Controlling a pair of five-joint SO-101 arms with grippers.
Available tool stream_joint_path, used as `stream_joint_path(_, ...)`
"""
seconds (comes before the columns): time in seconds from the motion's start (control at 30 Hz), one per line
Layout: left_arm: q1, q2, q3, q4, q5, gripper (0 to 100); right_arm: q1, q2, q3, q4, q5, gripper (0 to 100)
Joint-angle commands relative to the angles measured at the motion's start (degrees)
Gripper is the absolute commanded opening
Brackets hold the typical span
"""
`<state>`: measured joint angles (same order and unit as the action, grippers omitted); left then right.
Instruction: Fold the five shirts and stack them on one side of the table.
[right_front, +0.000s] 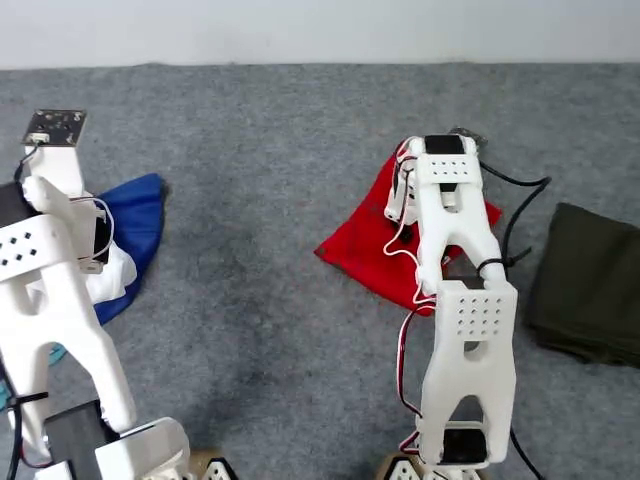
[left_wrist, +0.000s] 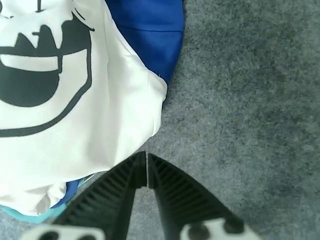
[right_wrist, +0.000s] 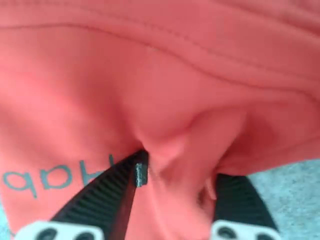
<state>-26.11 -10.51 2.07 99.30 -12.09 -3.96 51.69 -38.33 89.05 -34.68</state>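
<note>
The dark green shirt (right_front: 590, 285) is folded at the tabletop's (right_front: 250, 180) right edge, the red shirt (right_front: 362, 248) nearby is pinched by the right end effector (right_wrist: 182, 172), and the left end effector (left_wrist: 146, 162) is pressed together beside the unfolded white shirt (left_wrist: 75, 130).

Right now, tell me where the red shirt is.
In the high view the red shirt lies right of centre on the grey table, bunched in the right gripper, with the folded dark shirt to its right.

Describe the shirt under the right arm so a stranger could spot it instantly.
Find the right arm on the grey table. The red shirt lies folded beneath its pincer. It is the only red one: a folded dark green shirt sits to its right, a blue shirt far left.
</note>
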Motion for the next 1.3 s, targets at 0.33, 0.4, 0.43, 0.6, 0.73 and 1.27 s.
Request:
stream_joint_path(0.33, -0.3, -2.6, -0.7, 0.5, -0.4, 1, 2.8, -3.3, -7.1, 12.6, 21.2, 0.9)
stream_joint_path(0.4, -0.3, -2.6, -0.7, 0.6, -0.4, 1, 3.8, -5.6, -7.4, 13.9, 24.9, 0.9)
stream_joint_path(0.43, -0.3, -2.6, -0.7, 0.6, -0.4, 1, 4.8, -7.3, -7.2, 13.9, 26.7, 0.9)
stream_joint_path(0.6, -0.3, -2.6, -0.7, 0.6, -0.4, 1, 11.1, -16.0, -6.5, 13.9, 37.5, 0.9)
stream_joint_path(0.73, -0.3, -2.6, -0.7, 0.6, -0.4, 1, 16.3, -22.6, -2.6, 13.9, 46.3, 0.8)
stream_joint_path(1.27, 0.0, -2.2, -0.7, 0.3, -0.4, 1, 33.7, -38.4, 2.7, 13.7, 63.6, 0.9)
